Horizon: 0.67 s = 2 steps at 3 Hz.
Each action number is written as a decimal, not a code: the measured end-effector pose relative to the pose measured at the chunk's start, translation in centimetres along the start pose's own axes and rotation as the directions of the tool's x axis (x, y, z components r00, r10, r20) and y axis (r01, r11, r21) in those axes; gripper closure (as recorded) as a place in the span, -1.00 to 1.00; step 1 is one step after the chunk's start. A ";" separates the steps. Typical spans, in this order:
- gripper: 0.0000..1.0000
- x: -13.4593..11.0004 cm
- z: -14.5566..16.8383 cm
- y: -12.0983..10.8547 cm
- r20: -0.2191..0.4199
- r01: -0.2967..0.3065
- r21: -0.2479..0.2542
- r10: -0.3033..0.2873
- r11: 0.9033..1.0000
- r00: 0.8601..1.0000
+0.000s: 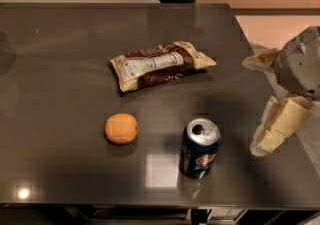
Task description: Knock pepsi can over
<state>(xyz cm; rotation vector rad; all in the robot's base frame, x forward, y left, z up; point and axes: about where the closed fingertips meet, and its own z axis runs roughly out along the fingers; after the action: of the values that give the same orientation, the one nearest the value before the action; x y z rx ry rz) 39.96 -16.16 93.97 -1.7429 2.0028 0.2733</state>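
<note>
The pepsi can [200, 149] stands upright near the front edge of the dark bench [60, 69], right of centre, its silver top and pull tab facing up. To its left, well apart, lies an orange [121, 128]. Farther back, a brown-and-cream snack bag [160, 64] lies flat at a slant. The pincer [255, 104] hangs over the right edge of the bench, to the right of the can and not touching it, with its two pale fingers [277, 126] spread apart and nothing between them.
</note>
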 end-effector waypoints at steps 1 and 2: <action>-1.00 -1.1 2.0 1.8 0.115 0.019 -0.047 -0.014 0.999 0.993; -1.00 -2.3 3.7 3.3 0.211 0.041 -0.090 -0.021 0.995 0.977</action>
<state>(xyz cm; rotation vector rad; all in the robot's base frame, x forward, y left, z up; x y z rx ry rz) 37.76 -12.00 91.35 -1.7209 1.8365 0.5267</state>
